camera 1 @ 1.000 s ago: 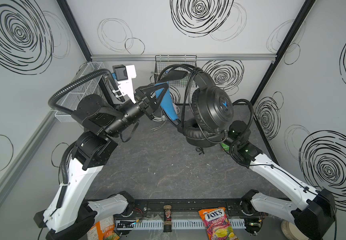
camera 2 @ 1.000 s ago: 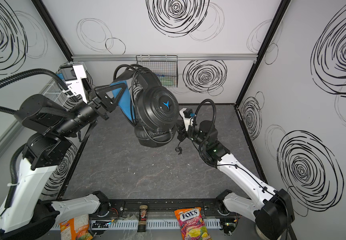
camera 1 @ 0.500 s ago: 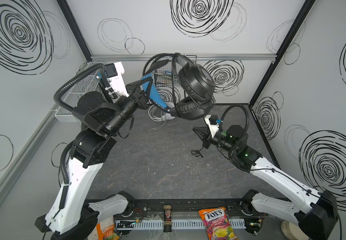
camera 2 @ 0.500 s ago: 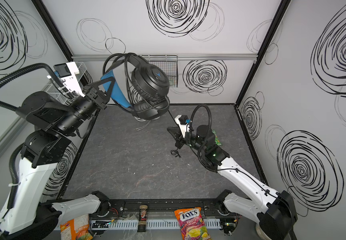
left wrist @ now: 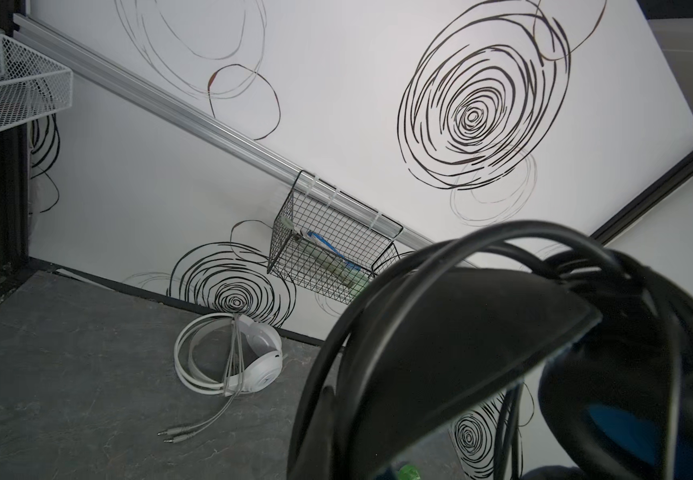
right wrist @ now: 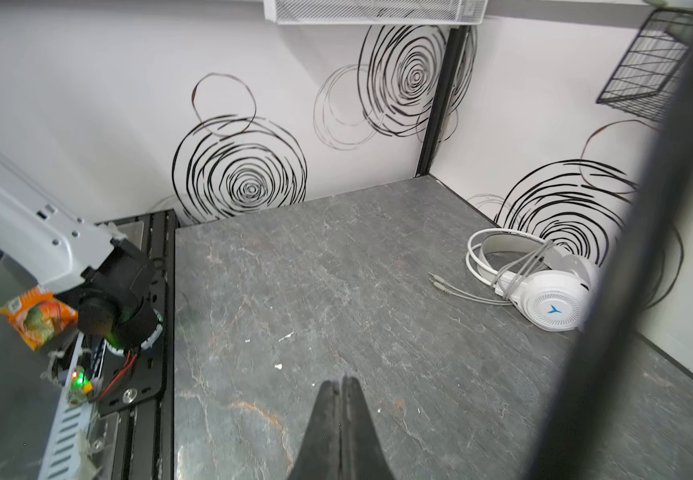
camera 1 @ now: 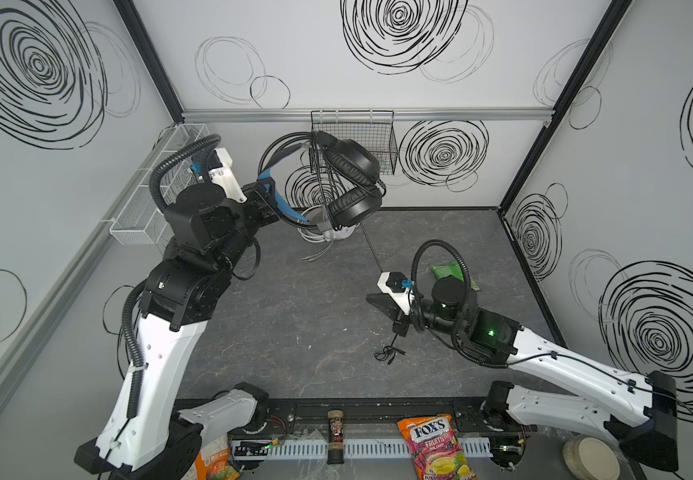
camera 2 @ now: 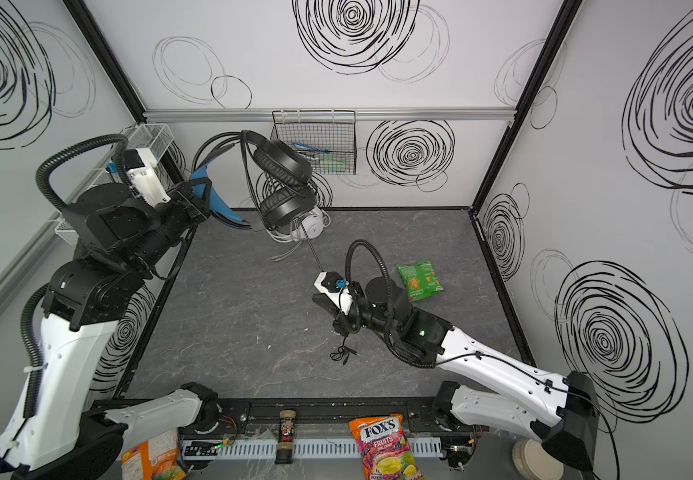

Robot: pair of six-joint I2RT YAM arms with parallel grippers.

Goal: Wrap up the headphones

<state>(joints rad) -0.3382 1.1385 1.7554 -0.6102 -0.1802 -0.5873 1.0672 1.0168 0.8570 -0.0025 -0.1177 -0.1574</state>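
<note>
Left gripper: my left gripper (camera 1: 268,192) is clamped on the blue-lined headband of the black headphones (camera 1: 353,183) and holds them in the air, off the table (camera 1: 295,316).
Black headphones: the two ear cups hang together toward the back wall. In both top views they overlap the left edge of the black wire basket (camera 2: 328,143); I cannot tell whether they touch it.
Black cable: loops lie over the headband, and one taut strand of the black cable (camera 1: 372,249) slants down from the cups to my right wrist. Its plug end (camera 1: 388,355) hangs in a loose curl in the air under that wrist.
Right gripper: my right gripper (camera 1: 370,297) is well above the table with its jaws pressed flat together. The cable passes as a dark blur beside the wrist camera; I cannot tell whether it is pinched.
White headphones: the white headphones (right wrist: 544,291) lie on the table against the back wall, below the black cups. Their cable is wound round the band and two plugs (left wrist: 174,434) trail out onto the slate.
Open room: bare slate shows between my two arms, from the front rail (camera 1: 336,406) up to the white set.
Edges: a green snack bag (camera 2: 419,280) lies just behind my right wrist, nearer the right wall. A white mesh tray (camera 1: 145,208) juts from the left wall beside my left arm.
</note>
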